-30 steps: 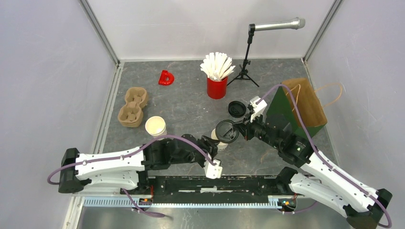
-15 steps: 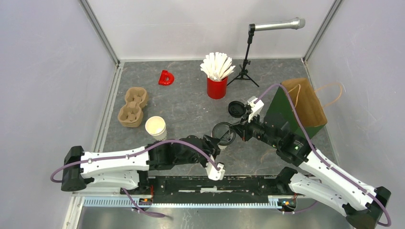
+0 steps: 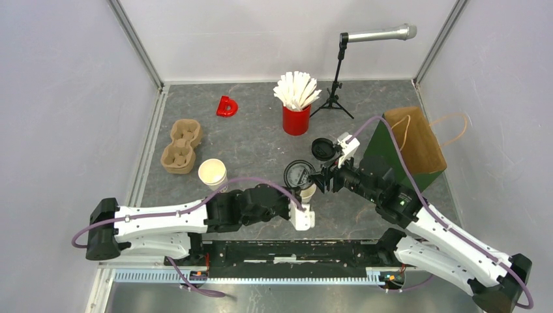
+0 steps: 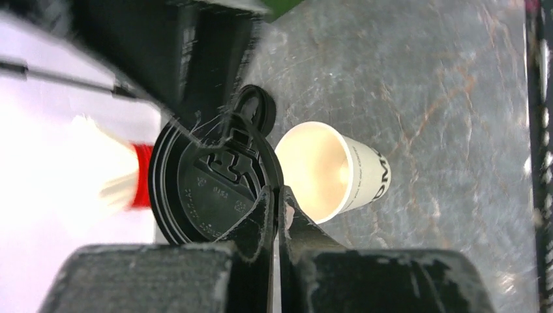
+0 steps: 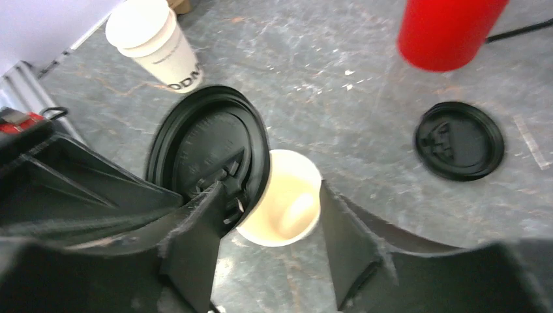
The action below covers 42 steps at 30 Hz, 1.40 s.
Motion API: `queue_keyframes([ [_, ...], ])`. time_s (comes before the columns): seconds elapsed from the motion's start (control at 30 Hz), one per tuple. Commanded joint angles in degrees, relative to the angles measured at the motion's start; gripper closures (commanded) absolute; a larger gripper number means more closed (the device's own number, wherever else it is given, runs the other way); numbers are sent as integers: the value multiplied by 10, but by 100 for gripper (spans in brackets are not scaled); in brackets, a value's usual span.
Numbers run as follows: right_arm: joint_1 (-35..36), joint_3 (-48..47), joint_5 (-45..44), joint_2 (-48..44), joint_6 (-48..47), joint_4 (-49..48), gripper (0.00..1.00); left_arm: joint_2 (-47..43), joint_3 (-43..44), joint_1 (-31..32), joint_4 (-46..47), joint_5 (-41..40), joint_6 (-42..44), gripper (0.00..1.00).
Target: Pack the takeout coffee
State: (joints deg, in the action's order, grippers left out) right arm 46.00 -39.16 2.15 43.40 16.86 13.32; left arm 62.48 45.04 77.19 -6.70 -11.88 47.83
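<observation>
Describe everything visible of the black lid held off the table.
The lid is round black plastic, with a raised rim and moulded markings. It is tilted on edge by the mouth of the open paper cup, not seated. The left claw is shut on its rim; the right claw, open, is near.

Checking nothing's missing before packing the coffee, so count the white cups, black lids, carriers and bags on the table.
White cups: 2
Black lids: 2
Carriers: 1
Bags: 1
Total: 6
</observation>
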Motion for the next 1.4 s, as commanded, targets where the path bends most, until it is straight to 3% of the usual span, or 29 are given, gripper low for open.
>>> queue_keyframes([
  [0.0,1,18,-66,-28,-62,-61,26,-34,13,-15,92,-116,-277,98],
  [0.07,1,39,-63,-57,-118,-116,12,-52,15,-30,91,-111,-387,98],
  [0.17,1,108,4,-116,-221,-269,2,-85,21,-63,79,-61,-568,98],
  [0.33,1,177,188,-165,-370,-441,2,-147,8,-106,107,8,-781,98],
  [0.5,1,216,246,-158,-417,-551,2,-161,-28,-126,227,85,-929,98],
  [0.83,5,237,247,-114,-401,-660,2,-85,18,-127,300,211,-1034,98],
  [1.23,5,236,263,-146,-434,-547,2,-93,19,-127,281,194,-1005,98],
  [1.37,5,236,266,-143,-424,-553,2,-94,23,-126,277,195,-1005,98],
])
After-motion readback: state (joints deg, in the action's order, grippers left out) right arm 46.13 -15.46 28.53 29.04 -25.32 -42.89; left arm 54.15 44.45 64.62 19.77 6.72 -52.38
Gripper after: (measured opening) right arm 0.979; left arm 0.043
